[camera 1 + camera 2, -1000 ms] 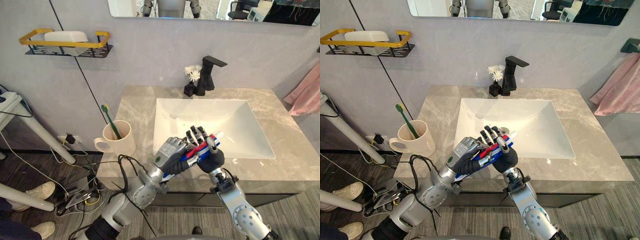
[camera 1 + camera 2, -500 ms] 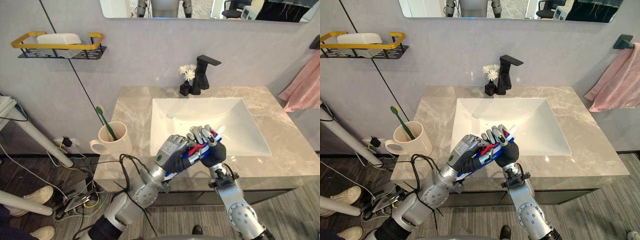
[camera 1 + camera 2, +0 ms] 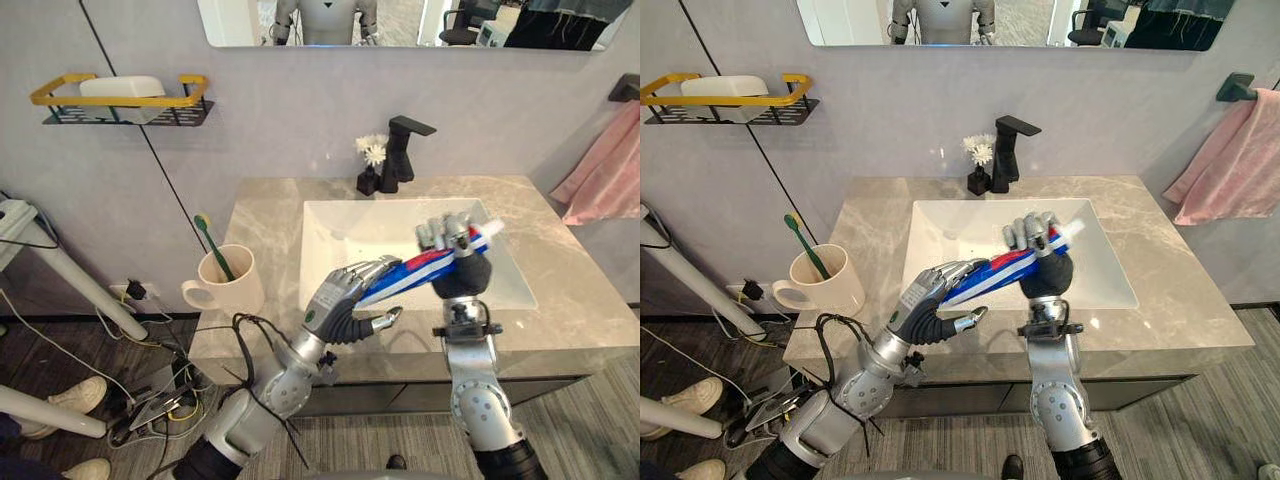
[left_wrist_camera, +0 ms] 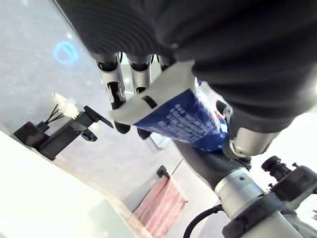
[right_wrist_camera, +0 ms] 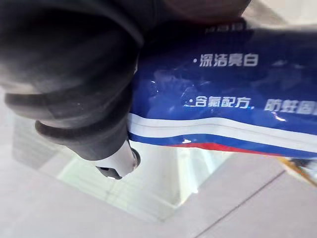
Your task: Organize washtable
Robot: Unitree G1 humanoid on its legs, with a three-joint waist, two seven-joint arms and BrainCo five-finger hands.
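Holding a blue, red and white toothpaste tube (image 3: 420, 266) above the white basin (image 3: 350, 225): right hand (image 3: 460, 272) fingers clench its cap end; left hand (image 3: 338, 305) fingers lie released by its tail. Likely light, squashy; grip near cap.

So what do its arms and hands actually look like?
Both arms are silver-grey and jointed. The left hand and right hand wear dark ribbed covers over palm and thumb base, with silver dark-tipped fingers.
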